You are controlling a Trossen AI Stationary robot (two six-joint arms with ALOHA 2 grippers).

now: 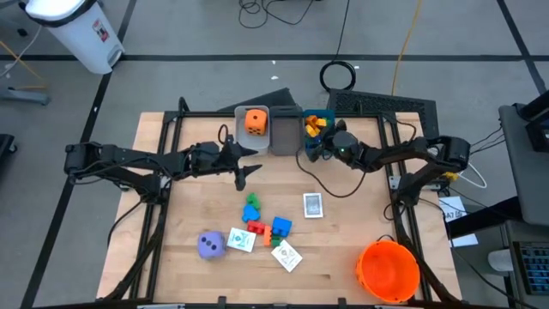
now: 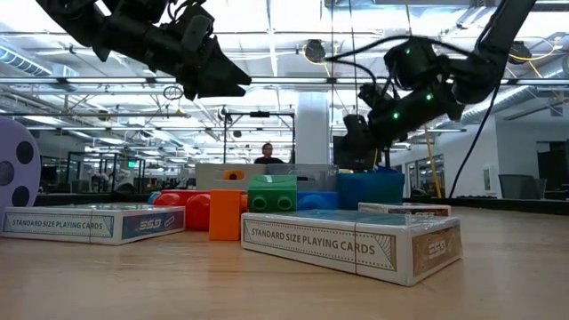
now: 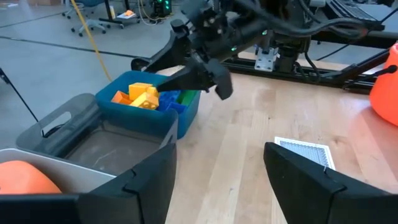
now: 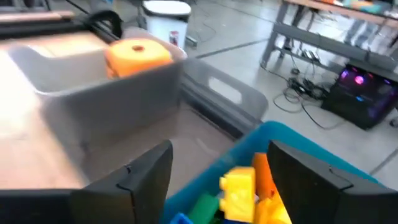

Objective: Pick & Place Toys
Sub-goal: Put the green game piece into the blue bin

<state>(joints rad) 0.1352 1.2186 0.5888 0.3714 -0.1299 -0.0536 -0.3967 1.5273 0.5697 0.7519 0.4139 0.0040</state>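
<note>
Two arms hang over my table [image 1: 343, 257]: the right gripper [image 1: 314, 148] hovers, fingers spread and empty, above the blue bin [image 1: 314, 112] of blocks [image 1: 317, 124]; the left gripper [image 1: 246, 176] waits, jaws parted and empty. Loose toys [image 1: 257, 227] lie mid-table, the orange die [image 1: 256, 121] binned.

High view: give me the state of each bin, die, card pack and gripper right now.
Blue bin: holds yellow and orange blocks.
Middle grey bin: looks empty.
Left grey bin: holds the orange die.
Purple die: loose on the table.
Card packs: flat on the table, one alone, two by the loose blocks.
Right gripper: open, empty, over the blue bin.
Left gripper: open, empty, above the table.
</note>
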